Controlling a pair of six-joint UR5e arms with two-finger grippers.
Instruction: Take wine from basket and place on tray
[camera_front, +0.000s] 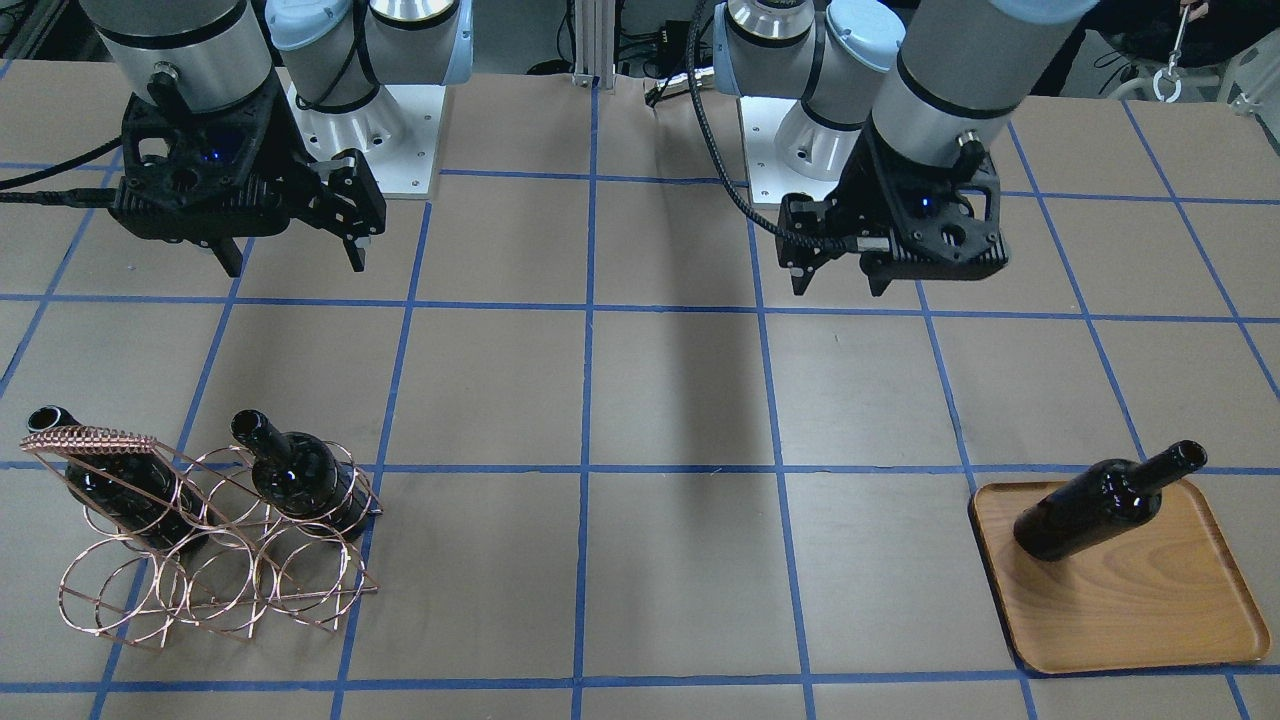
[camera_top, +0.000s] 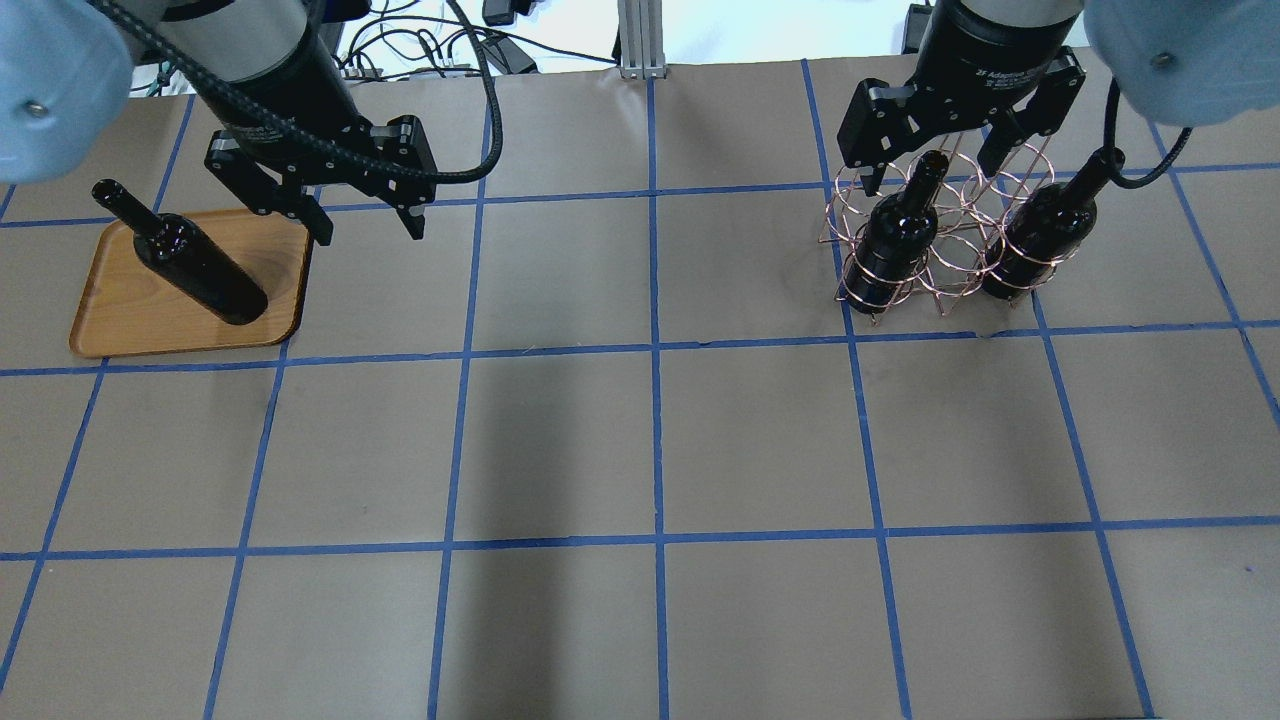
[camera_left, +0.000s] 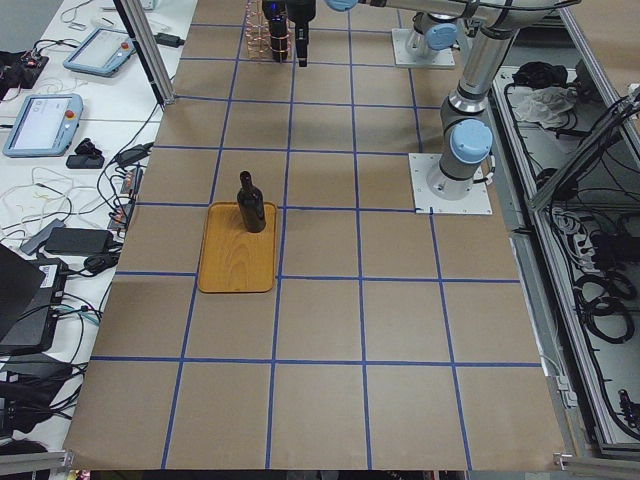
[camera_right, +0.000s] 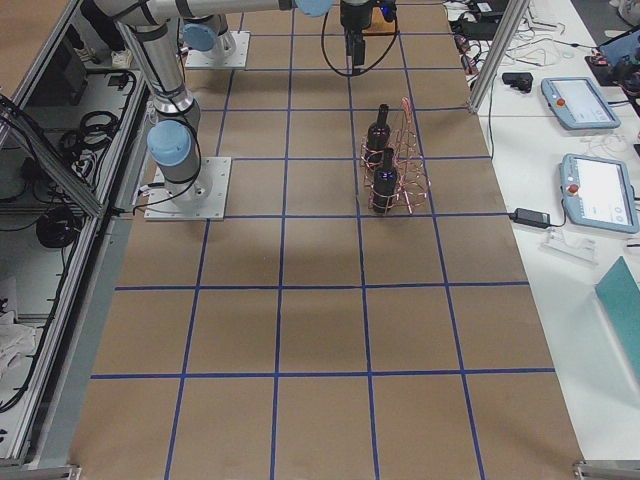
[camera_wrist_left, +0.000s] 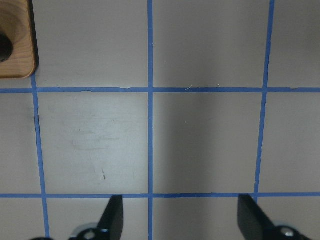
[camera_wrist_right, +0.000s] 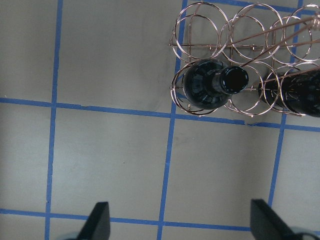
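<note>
- While both arms hang raised above the table (camera_front: 680, 400) in the front-facing view, we see the left gripper (camera_front: 838, 288) and the right gripper (camera_front: 295, 265) pointing down, each spread wide and empty. One wine bottle (camera_front: 1100, 503) stands on the wooden tray (camera_front: 1130, 610). Two more stand in the wire basket (camera_front: 210, 560).
- From overhead, the right gripper (camera_top: 930, 178) overlaps the wire basket's (camera_top: 950, 275) top only because it is high. We judge it to be on the robot's side of the basket. The left gripper (camera_top: 370, 232) hangs beside the wooden tray (camera_top: 130, 320), apart from the bottle there.
- In the left-end view, the tray's wine bottle (camera_left: 250, 205) is upright.
- In the right-end view, both basket bottles stand neck-up inside the ring loops of the wire basket (camera_right: 405, 165).
- On the left wrist view, wide-set fingers (camera_wrist_left: 114, 220) frame bare table, with a corner of the wooden tray (camera_wrist_left: 17, 45) at the edge.
- On the right wrist view, we look down the open mouth of the nearer wine bottle (camera_wrist_right: 212, 85), ahead of the spread fingers (camera_wrist_right: 97, 222).
- We judge the bottle heavy, rigid, glossy and so slippery, and breakable. The neck below the lip looks like the best hold, followed by a straight lift to clear the rings. The light basket could come up with it.
</note>
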